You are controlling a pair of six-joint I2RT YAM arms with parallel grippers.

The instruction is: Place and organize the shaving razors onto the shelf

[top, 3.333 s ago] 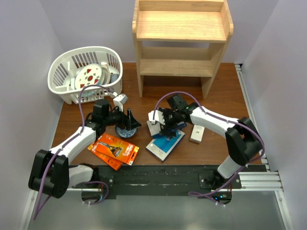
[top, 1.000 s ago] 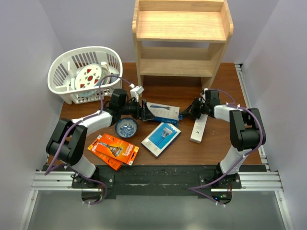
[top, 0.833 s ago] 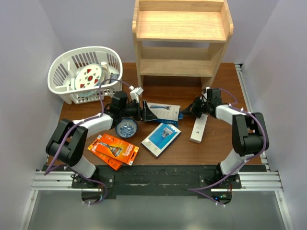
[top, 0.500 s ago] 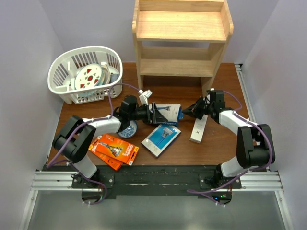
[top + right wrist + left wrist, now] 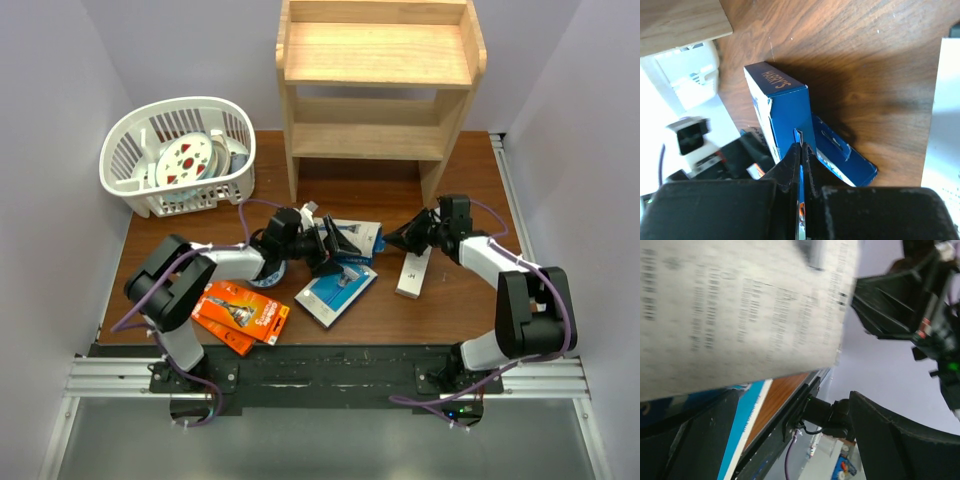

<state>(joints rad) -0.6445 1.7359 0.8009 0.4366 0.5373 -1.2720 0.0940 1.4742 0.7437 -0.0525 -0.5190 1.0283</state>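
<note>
The pine shelf (image 5: 378, 80) stands at the back of the table with both tiers bare. A blue Harry's razor box (image 5: 355, 238) stands on edge in front of it, between my two grippers. My right gripper (image 5: 397, 240) (image 5: 801, 146) is shut on a thin blue flap at the box's (image 5: 785, 110) right end. My left gripper (image 5: 325, 250) (image 5: 795, 400) is open at the box's left end, and the box's white printed face (image 5: 740, 310) fills the top of the left wrist view. A blue-and-white razor pack (image 5: 338, 290) (image 5: 842, 152) lies flat just below. Orange razor packs (image 5: 240, 312) lie at the front left.
A white slotted basket (image 5: 125, 165) holding round items stands at the back left. A long white box (image 5: 412, 272) (image 5: 942, 125) lies under my right arm. A round blue item (image 5: 262, 272) is half hidden under my left arm. The black rail (image 5: 330, 365) runs along the near edge.
My left gripper has slid right along the blue box and opened wider. The right gripper has closed at the box's right end, and its arm has swung outward.
</note>
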